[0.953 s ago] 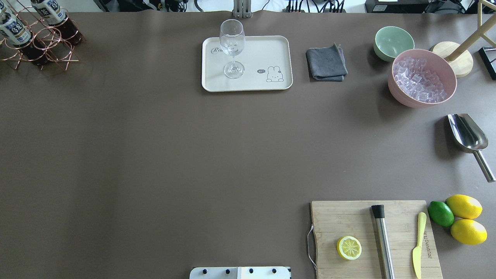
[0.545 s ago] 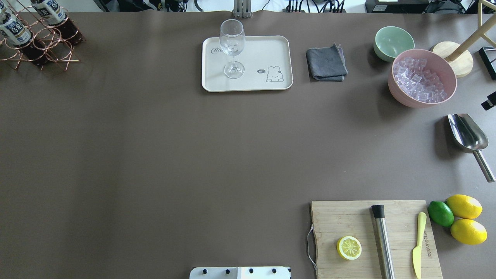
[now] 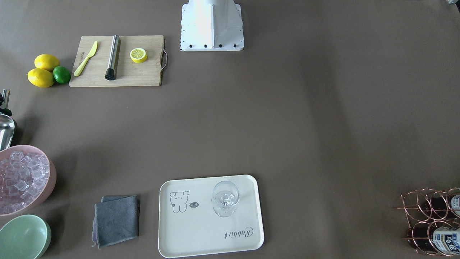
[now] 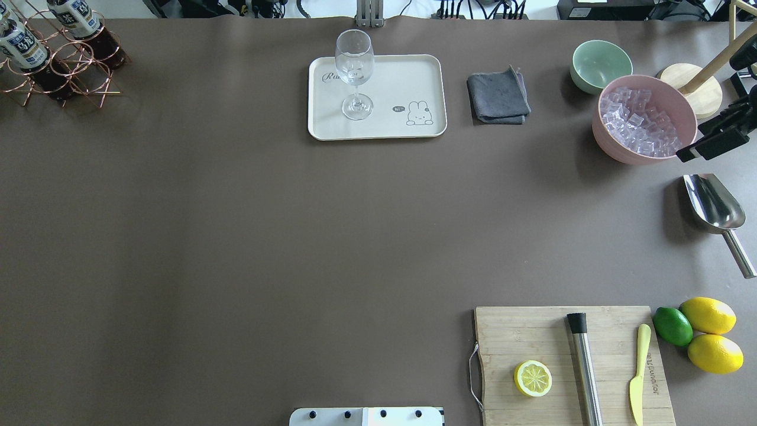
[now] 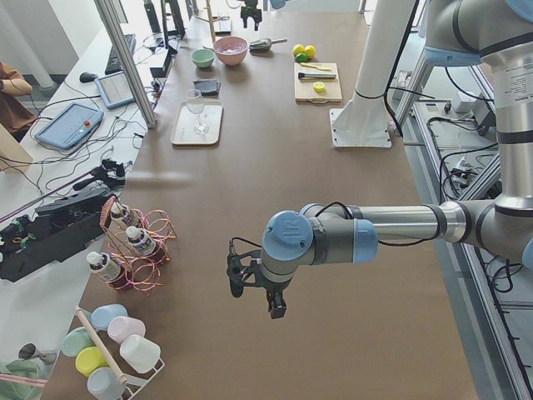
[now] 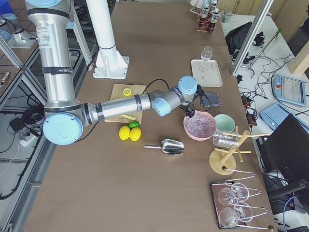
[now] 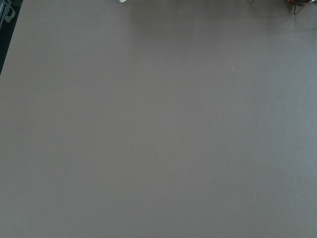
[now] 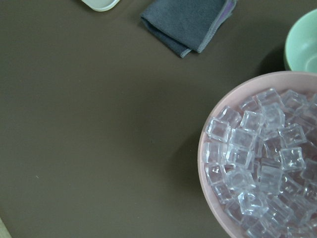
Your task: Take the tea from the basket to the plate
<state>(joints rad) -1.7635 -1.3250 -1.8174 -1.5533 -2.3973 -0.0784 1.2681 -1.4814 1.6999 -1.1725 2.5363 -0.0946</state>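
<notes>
1. The tea point(image 5: 143, 242) stands in the basket point(image 5: 158, 268) at the desk's point(image 4: 236, 236) far corner on the robot's left. Three bottles sit upright in the ring cells, none lifted.
2. The plate point(image 4: 408, 77) lies well apart from the basket and carries only a stemmed glass point(image 4: 353, 65).
3. The left hand point(image 5: 254, 293) hangs above bare desk, near the basket but apart from it. No bottle is in it, and its jaws are parted.
4. The right hand point(image 4: 709, 142) hovers by the pink ice bowl point(image 4: 609, 145), far from the tea. Its jaws are parted too.
5. The step in hand looks like the approach, before any grasp.
6. The next move probably falls to the left hand: centre over one cap, close on the neck and lift straight up out of the ring. Then it sets the bottle on a bare part of the plate, clear of the glass.
</notes>
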